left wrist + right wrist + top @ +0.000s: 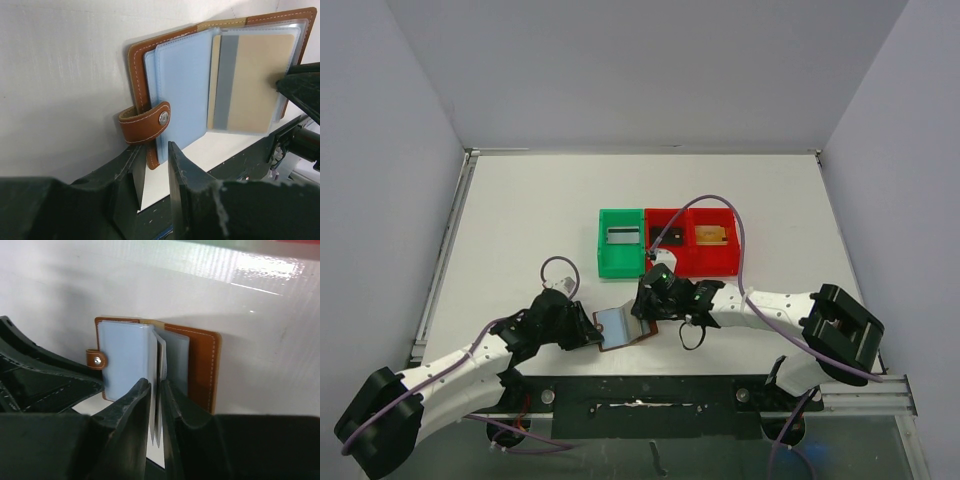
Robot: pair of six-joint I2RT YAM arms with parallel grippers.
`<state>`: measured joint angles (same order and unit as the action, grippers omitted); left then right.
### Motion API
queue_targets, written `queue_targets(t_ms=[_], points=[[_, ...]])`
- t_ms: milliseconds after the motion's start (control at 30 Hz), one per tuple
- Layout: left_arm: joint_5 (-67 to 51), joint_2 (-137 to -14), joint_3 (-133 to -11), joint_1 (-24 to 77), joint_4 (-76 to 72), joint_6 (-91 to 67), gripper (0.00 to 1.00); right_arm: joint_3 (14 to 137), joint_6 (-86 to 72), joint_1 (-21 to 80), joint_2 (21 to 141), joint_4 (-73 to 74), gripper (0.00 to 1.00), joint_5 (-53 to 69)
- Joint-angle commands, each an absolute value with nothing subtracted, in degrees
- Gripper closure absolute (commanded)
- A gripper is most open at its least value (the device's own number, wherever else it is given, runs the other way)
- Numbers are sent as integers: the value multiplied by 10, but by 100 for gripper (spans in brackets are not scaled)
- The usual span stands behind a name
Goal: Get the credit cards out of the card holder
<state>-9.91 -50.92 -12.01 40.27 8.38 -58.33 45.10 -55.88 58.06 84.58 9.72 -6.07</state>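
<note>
Two low arms (460, 365), right tool (156, 385) seemingly gripping wallet (200, 355)

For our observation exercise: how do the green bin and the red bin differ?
The green bin is narrower, with one compartment; the red bin is wider, with two. The green bin holds one grey item; the red bin holds a dark item and an orange item. Both are open-topped, side by side.

- Top view: high, from near edge, looking down on whole table (520, 220).
- Wrist views: close, low, facing the same way over open wallet (200, 85); all three share it.
</note>
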Motion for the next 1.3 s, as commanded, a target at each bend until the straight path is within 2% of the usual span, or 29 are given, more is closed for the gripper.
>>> queue_targets(t_ms=[0,500,633,833,933,1100,1267], points=[[-91,-512,-152,407,69,-569,77,444,-570,583,834,32,82,-7],[-92,-521,-168,407,69,-561,79,466,-567,579,845,92,76,-28],[-92,-516,-167,407,72,-562,79,461,-571,575,835,81,67,-25],[-84,-503,-179,407,96,-561,78,415,-593,547,806,26,59,17],[-62,-480,-199,410,125,-572,76,386,-610,524,790,-5,58,42],[1,-467,-245,453,121,-608,71,339,-636,495,788,-102,67,105],[-4,-520,-259,461,80,-594,70,318,-652,479,783,-129,65,120]])
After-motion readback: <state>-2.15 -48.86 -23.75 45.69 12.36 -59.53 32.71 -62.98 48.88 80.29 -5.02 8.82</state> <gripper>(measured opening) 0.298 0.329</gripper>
